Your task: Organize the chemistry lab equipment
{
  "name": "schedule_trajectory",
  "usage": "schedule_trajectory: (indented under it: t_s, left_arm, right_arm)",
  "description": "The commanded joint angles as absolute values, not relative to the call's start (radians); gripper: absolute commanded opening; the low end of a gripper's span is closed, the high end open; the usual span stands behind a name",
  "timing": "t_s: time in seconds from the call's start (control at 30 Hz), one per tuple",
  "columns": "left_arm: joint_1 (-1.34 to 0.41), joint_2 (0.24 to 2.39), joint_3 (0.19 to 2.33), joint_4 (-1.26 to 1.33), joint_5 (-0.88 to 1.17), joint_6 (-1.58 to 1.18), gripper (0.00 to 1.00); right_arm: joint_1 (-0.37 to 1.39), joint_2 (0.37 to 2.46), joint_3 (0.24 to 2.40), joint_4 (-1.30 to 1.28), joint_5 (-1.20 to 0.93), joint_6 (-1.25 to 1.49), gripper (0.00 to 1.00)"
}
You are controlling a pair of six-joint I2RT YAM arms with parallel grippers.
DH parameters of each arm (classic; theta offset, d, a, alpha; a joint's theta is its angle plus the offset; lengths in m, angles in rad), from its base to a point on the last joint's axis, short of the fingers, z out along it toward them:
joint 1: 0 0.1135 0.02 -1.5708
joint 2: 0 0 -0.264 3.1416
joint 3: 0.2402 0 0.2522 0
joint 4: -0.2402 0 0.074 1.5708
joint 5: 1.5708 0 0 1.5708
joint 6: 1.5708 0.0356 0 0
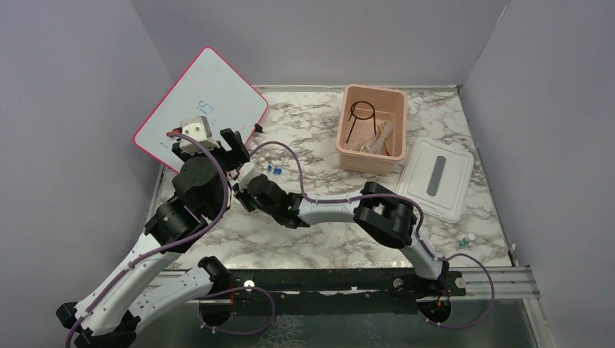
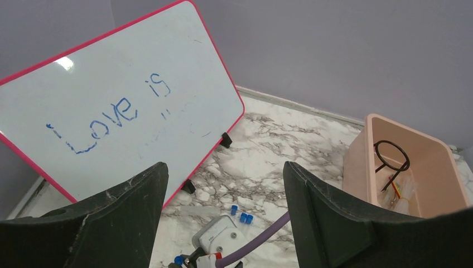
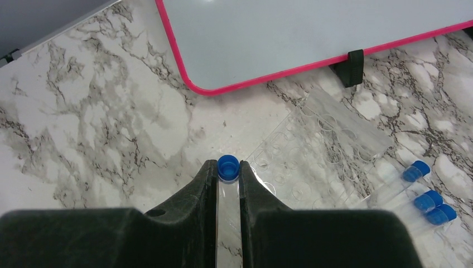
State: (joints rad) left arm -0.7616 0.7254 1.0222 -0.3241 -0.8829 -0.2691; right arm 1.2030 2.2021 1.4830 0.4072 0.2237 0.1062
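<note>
Fingers (image 3: 203,192) of the right gripper (image 3: 228,181) pinch the held vial (image 3: 228,167), a clear tube whose blue cap pokes just past the fingertips. Its long axis runs across the fingers, cap up, facing the wrist camera. I see bare marble to the left of the cap. To its right, the corner of a clear well tray (image 3: 323,148) lies just beside the fingertips.

Beyond the tray's far end I count three loose vials (image 3: 429,200) lying on their sides, side by side, blue caps pointing the same way, away from the wrist.

The left gripper (image 2: 224,173) hangs above the table with its fingers (image 2: 139,195) spread wide and nothing between them. It faces the whiteboard, which stands tilted on small black feet in the far left corner, with "Love is" written on it in blue.

From above, I find a strip of open marble between the whiteboard and the pink tub (image 1: 341,141). The tub sits toward the far right. The black wire ring stand (image 1: 360,114) stands upright inside it, ring uppermost, with thin pale rods leaning beside it. A white lid (image 1: 435,181) lies flat just right of the tub.

The marble table (image 1: 312,123) is white with grey veins. Plain grey-violet walls close it on the left, far and right sides.
</note>
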Motion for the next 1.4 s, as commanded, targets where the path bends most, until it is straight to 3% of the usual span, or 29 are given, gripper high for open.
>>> schedule_trajectory:
  t_s: [0.0,0.7,1.1,1.37]
  left_arm:
    - [-0.766,0.720,1.011,-0.321,-0.871,-0.270,0.78]
    - [-0.765,0.728,1.012,-0.323,-0.871,-0.272,0.78]
    - [-0.765,0.742,1.030,-0.327,-0.874,-0.268,0.79]
    - [-0.765,0.747,1.052,-0.341,-0.846,-0.271,0.81]
  right_arm:
    - [1.210,2.249,1.538,0.279,0.219,0.155,0.15]
    - [1.201,2.256,1.460,0.360,0.223,0.224,0.17]
    - [1.201,2.114,1.420,0.358,0.163,0.225,0.55]
    - [1.166,1.962,1.287,0.335,0.179,0.325,0.59]
